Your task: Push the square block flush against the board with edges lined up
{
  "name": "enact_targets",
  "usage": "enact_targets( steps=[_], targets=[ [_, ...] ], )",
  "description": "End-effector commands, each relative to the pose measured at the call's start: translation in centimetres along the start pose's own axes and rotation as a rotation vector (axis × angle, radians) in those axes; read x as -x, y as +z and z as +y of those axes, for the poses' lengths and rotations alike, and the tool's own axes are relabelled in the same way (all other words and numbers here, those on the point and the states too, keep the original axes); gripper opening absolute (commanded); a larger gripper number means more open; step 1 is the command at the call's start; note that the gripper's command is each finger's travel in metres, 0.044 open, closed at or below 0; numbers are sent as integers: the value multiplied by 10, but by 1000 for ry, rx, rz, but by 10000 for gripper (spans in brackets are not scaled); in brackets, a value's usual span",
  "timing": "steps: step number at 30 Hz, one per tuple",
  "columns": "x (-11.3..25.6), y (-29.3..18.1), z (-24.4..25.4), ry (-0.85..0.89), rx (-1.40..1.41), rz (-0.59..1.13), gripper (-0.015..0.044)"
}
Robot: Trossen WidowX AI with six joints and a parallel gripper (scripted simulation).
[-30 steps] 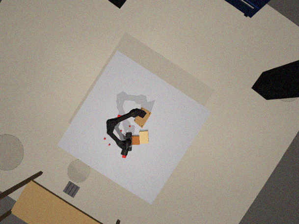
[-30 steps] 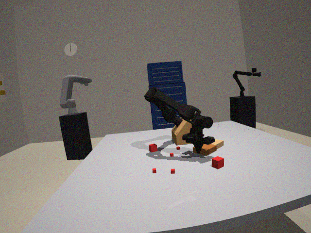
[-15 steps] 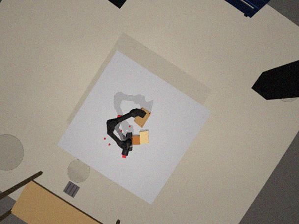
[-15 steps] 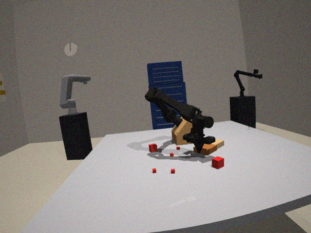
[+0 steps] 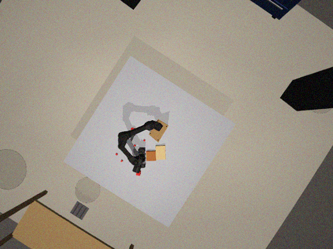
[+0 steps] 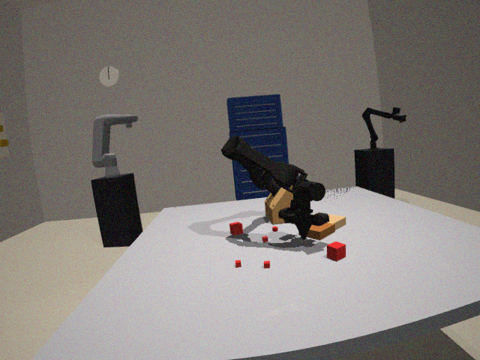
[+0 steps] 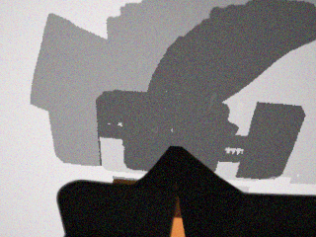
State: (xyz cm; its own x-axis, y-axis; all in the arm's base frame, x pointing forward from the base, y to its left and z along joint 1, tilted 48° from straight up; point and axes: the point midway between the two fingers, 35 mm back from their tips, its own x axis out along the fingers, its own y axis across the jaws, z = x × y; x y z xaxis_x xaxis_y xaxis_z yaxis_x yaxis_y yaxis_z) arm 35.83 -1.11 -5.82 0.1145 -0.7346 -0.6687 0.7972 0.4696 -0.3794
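Observation:
The square orange block (image 5: 150, 155) (image 6: 321, 229) (image 7: 123, 182) lies flat on the table. Its right side, in the top view, appears to meet the long left side of the pale board (image 5: 160, 152) (image 6: 337, 220). The block's lower edge there sits slightly past the board's lower end; its upper edge is well short of the board's upper end. My gripper (image 6: 304, 236) (image 7: 175, 151) is shut and empty, pointing down, low beside the block's side away from the board. Whether the fingertips touch the block is hidden. In the wrist view the fingers cover most of the block.
The arm's wooden base (image 5: 158, 132) (image 6: 280, 207) stands behind the parts. A large red cube (image 5: 138, 173) (image 6: 336, 250) lies near the hand, and another red cube (image 5: 132, 129) (image 6: 235, 228) is near the arm. Several small red cubes lie to the left of the block in the top view.

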Motion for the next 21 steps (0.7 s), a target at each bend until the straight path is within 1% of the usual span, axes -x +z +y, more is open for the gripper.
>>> enact_targets(
  steps=[1, 14, 16, 18, 19, 21],
  targets=[
    [0, 9, 0, 0, -4, -3, 0],
    [0, 27, 0, -2, -4, -5, 0],
    [12, 22, 1, 1, -3, 0, 0],
    [43, 21, 1, 1, -4, -1, 0],
    [52, 21, 1, 0, -4, -2, 0],
    [55, 21, 0, 0, -4, -3, 0]
  ],
)
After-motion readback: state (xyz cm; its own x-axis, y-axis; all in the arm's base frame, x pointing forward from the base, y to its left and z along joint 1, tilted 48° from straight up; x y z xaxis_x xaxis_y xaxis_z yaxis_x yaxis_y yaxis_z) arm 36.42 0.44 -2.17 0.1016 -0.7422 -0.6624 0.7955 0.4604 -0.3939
